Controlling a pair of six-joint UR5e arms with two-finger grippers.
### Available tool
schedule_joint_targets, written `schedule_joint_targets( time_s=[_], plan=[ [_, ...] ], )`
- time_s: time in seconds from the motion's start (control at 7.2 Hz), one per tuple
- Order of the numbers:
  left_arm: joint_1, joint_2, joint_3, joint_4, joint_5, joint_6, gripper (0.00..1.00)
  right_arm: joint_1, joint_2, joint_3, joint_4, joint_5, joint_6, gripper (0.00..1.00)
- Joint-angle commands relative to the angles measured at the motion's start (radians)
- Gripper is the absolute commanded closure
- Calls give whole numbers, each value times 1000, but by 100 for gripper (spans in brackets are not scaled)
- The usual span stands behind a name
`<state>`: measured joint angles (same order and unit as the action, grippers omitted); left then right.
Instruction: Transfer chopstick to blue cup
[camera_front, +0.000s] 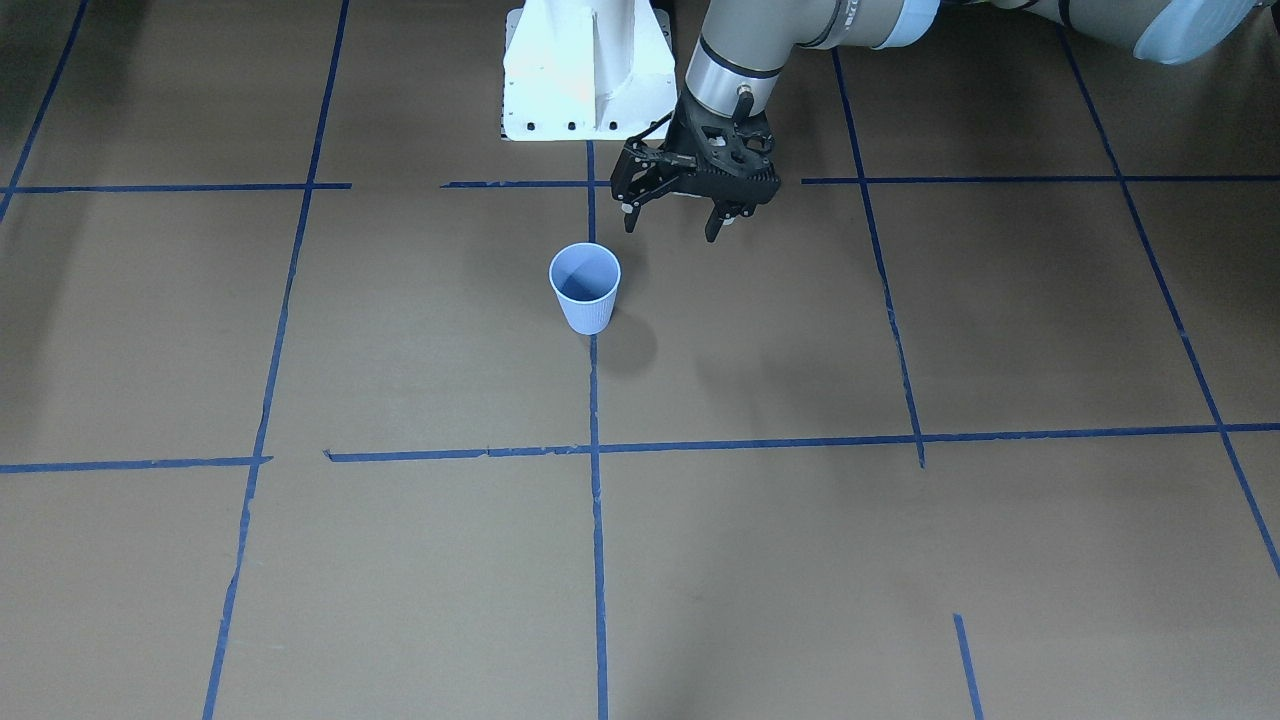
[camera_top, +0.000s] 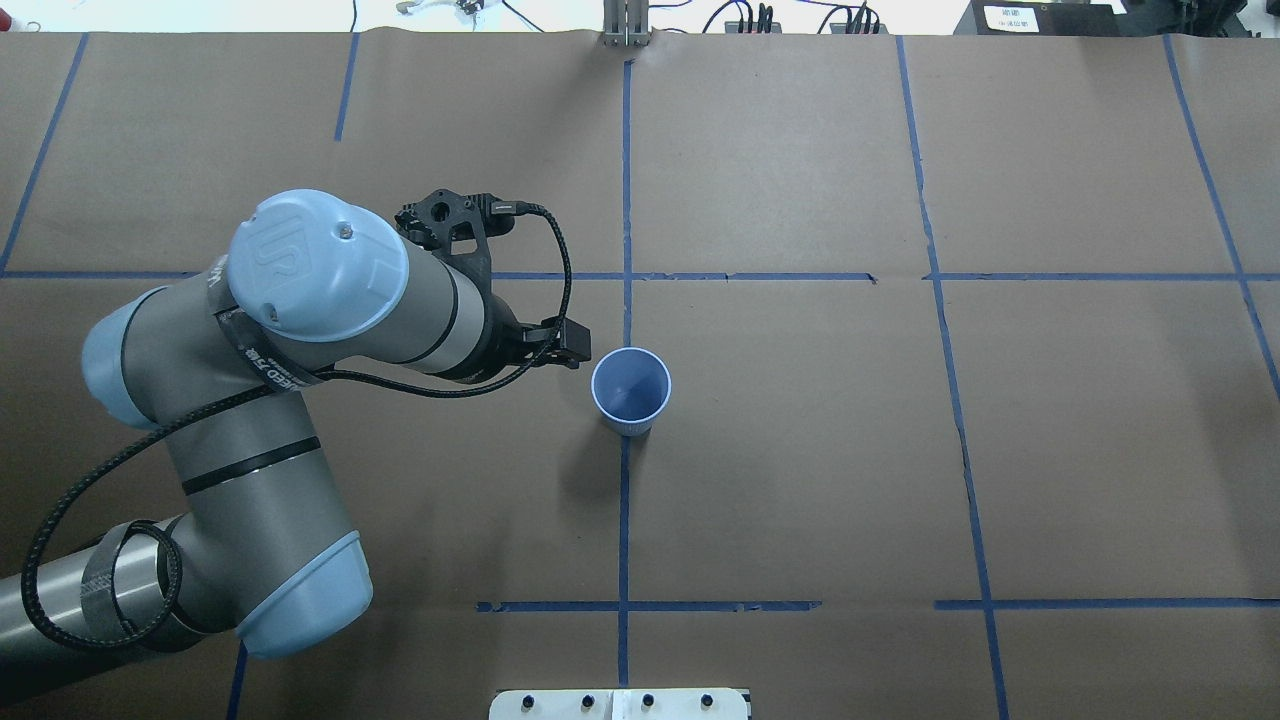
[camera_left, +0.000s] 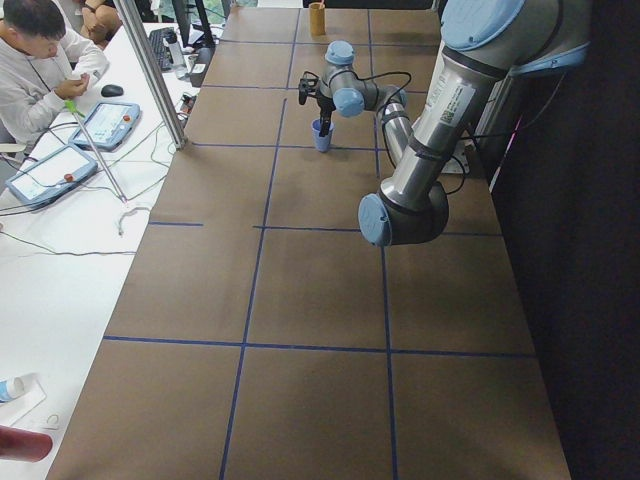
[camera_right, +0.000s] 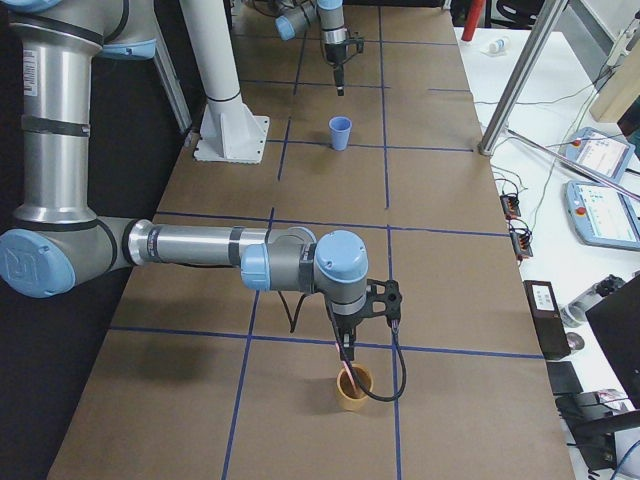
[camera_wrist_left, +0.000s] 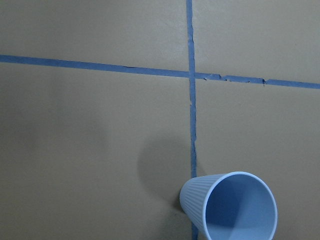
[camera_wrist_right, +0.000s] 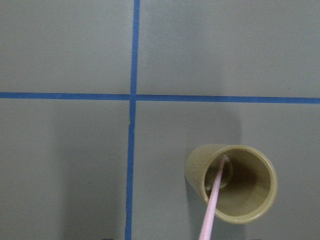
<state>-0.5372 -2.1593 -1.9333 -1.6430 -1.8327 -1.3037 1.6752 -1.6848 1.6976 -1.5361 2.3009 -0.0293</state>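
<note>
Although the counter (camera_top: 800, 480) was wide, the left end effector (camera_front: 672, 226) hung just beside the blue cup (camera_front: 585, 288), jaws spread and empty, likely placed to receive a hand-over. Well apart from the blue cup, the right end effector (camera_right: 345, 348) hovered over a tan cup (camera_right: 352, 390) holding the leaning chopstick (camera_wrist_right: 213, 207); whether it gripped the stick I could not tell.

Brown paper covers the table (camera_top: 800, 480), dull and a little wrinkly. The blue tape lines (camera_top: 625, 520) on it are thin and torn in spots. The blue cup (camera_front: 585, 290) has fine ribs outside and no shine. The chopstick (camera_wrist_right: 210, 210) is smooth and pale pink. The left arm (camera_top: 250, 450) is grey metal with shiny light-blue plastic caps. Seen from across the table, its end effector (camera_front: 670, 228), at 2 o'clock from the blue cup, is dull black plastic.
</note>
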Motion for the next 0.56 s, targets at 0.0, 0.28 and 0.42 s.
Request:
schedule_joint_targets(
  time_s=[0.0, 0.28, 0.42],
  plan=[
    [0, 3, 5, -1, 1, -5, 0, 17, 5, -77, 1, -14, 43, 6],
    [0, 3, 5, -1, 3, -5, 0, -17, 14, -82, 8, 23, 240, 6],
    [0, 4, 5, -1, 3, -5, 0, -28, 14, -85, 8, 31, 247, 6]
  ],
)
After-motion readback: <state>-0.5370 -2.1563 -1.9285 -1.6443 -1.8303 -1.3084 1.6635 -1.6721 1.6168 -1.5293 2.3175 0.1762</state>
